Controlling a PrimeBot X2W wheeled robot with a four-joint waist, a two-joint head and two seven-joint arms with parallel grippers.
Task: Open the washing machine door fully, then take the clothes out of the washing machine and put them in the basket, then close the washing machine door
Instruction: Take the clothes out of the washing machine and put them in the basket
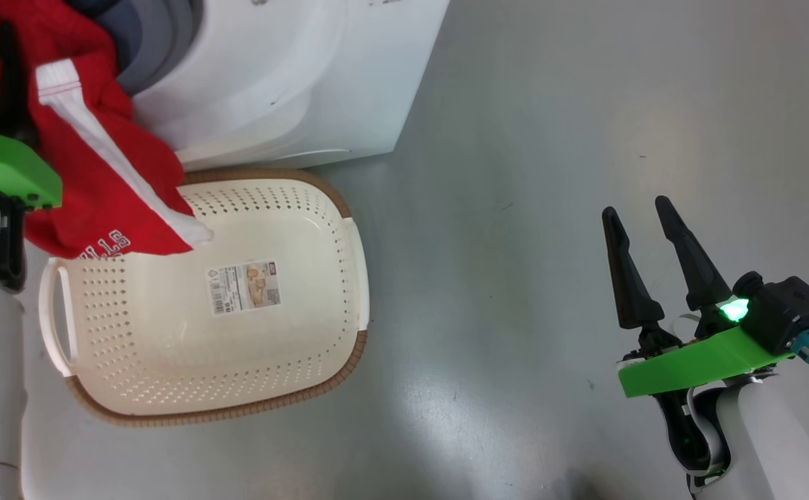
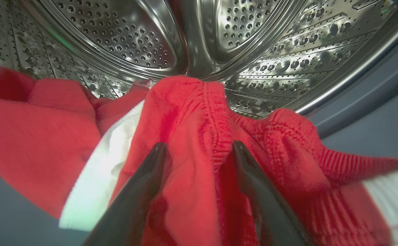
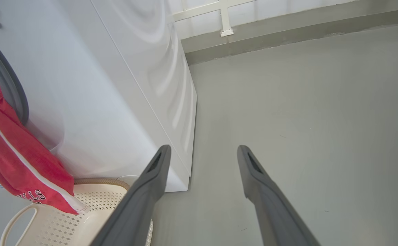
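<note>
The clothes [image 2: 192, 112] are soft, light red knit with white panels. They drape from the perforated steel drum [image 2: 117, 34] of the washing machine [image 1: 307, 83] down over the cream basket [image 1: 338, 201]. The thick stitched waistband fold probably offers the best hold. The left gripper [image 2: 199, 145] stands wide open astride that fold, not pinching it. The right gripper [image 1: 635, 205] is open and empty.

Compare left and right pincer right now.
Left pincer points into the washing machine's drum; right pincer hangs over the floor. Left pincer has the red clothes bunched between its fingers; right pincer has nothing between them. Both stand wide open.
</note>
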